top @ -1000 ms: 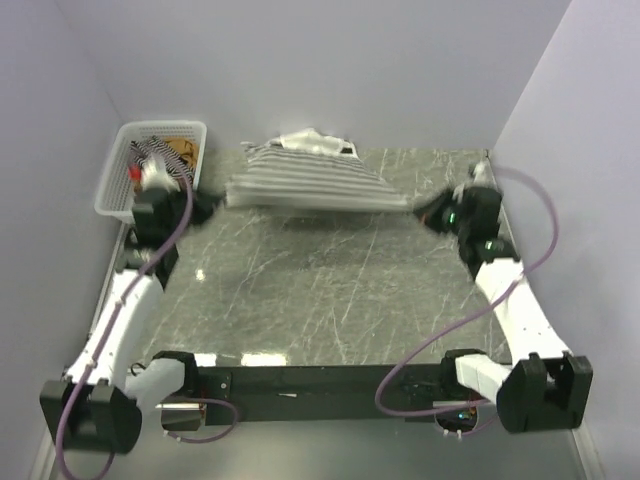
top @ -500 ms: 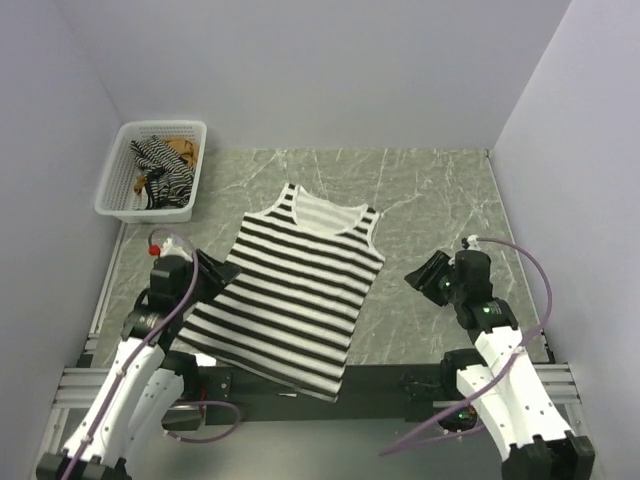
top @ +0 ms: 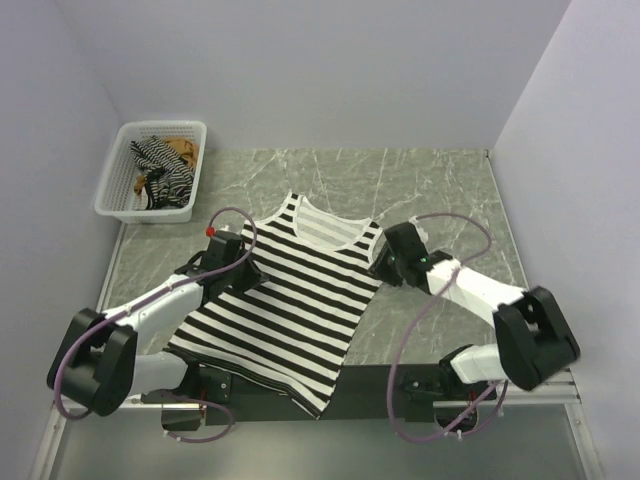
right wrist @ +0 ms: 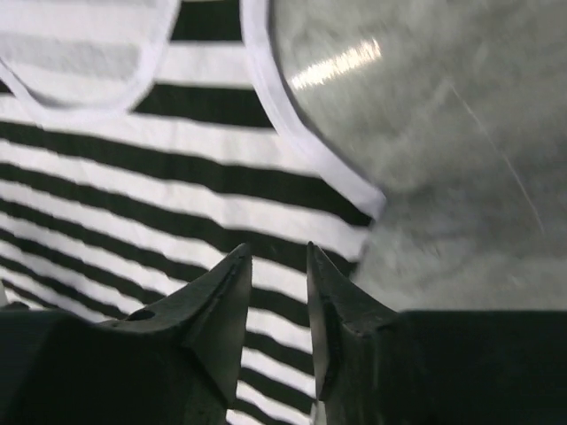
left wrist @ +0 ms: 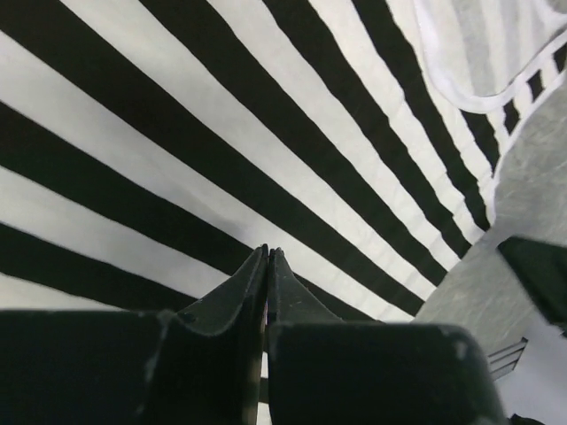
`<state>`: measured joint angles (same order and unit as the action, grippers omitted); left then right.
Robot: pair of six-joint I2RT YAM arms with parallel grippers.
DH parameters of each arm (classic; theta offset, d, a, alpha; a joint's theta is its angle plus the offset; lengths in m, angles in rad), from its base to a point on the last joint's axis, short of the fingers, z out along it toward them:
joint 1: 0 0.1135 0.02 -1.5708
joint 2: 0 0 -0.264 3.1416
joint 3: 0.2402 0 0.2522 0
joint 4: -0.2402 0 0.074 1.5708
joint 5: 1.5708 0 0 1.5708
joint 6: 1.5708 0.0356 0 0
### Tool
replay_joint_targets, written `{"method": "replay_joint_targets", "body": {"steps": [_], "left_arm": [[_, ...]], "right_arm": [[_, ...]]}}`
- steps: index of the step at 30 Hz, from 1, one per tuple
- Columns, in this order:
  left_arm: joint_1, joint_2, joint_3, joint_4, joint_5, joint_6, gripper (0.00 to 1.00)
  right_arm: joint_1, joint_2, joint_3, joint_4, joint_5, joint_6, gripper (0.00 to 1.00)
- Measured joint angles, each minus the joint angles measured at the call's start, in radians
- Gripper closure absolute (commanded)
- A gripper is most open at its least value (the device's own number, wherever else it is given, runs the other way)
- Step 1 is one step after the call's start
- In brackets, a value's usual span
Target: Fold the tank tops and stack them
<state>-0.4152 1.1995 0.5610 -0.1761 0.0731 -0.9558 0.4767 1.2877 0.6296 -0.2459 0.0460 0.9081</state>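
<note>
- Left fingers point(left wrist: 232, 292) are pressed together, tips right at the black-and-white striped tank top point(top: 290, 300). Whether a pinch of cloth sits between them cannot be told.
- Right fingers point(right wrist: 221, 301) stand apart, holding nothing, poised over the top's side edge just below the armhole.
- The striped top lies flat and face-up but askew on the surface point(top: 440, 180), neckline toward the far wall. Its hem spills over the near edge onto the black rail.
- The other two tops sit in the white basket point(top: 115, 190) at the far left corner, bunched together.
- Risk: if only one side has cloth when the lift begins, the top will swing and crumple rather than fold cleanly.
- Risk: the right fingers may catch only the white edge binding or one layer, leaving the back layer behind.
- Risk: any drag toward the arms could slide the overhanging hem further off the surface.
</note>
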Motion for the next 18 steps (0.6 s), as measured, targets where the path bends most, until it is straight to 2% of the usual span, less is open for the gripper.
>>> {"method": "replay_joint_targets", "body": {"steps": [8,18], "left_arm": [[-0.068,0.157,0.011,0.080,-0.015,0.001,0.92],[-0.090,0.287,0.074,0.121,-0.015,-0.003,0.94]], "right_arm": [[-0.006,0.254,0.174,0.047,0.036,0.004,0.63],[-0.065,0.536,0.484,-0.060,0.040,-0.023,0.67]]}}
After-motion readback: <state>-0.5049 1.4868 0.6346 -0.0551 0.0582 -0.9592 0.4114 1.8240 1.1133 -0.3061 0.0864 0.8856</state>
